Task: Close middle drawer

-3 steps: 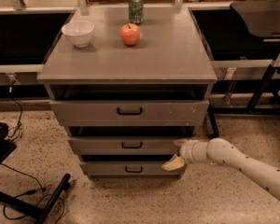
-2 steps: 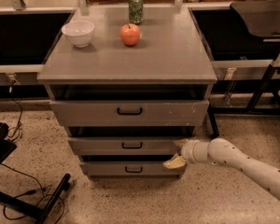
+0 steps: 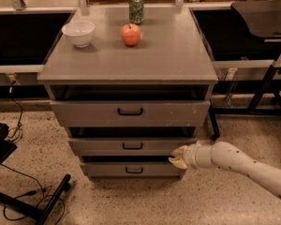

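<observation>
The grey cabinet [image 3: 131, 62] has three drawers. The middle drawer [image 3: 103, 146] has a low plain front and a small black bar handle [image 3: 132, 146]; it stands pulled out a little, with a dark gap above it. My gripper [image 3: 177, 156] comes in from the right on a white arm [image 3: 243, 165]. Its tan fingertips are in front of the right end of the middle drawer's front, at its lower corner. The top drawer [image 3: 98, 112] is taller-fronted with white specks and also stands out. The bottom drawer [image 3: 107, 169] is narrower.
On the cabinet top stand a white bowl [image 3: 78, 33], a red apple [image 3: 130, 34] and a green can [image 3: 136, 7]. A black stand base and cables [image 3: 18, 191] lie on the speckled floor at left. Black table legs [image 3: 264, 86] stand at right.
</observation>
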